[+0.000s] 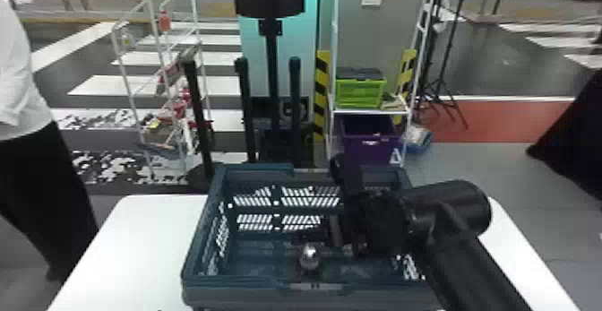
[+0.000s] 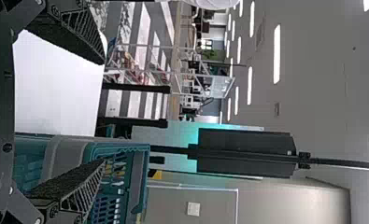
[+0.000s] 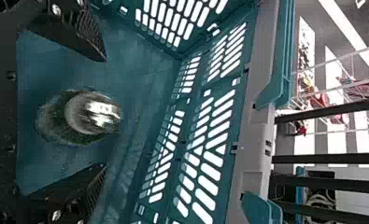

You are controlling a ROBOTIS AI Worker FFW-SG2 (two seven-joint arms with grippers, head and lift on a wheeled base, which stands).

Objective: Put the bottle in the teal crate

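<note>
Right gripper (image 1: 317, 239): wide, my fingers clear of the bottle (image 3: 77, 117) between them
Left gripper (image 2: 102, 112): I have it wide

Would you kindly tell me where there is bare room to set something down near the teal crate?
The table is bare between its left edge and the crate, and the crate's floor is bare left of the bottle. It is crowded around the bottle, at the right gripper, and where the right arm crosses the crate's right side.
</note>
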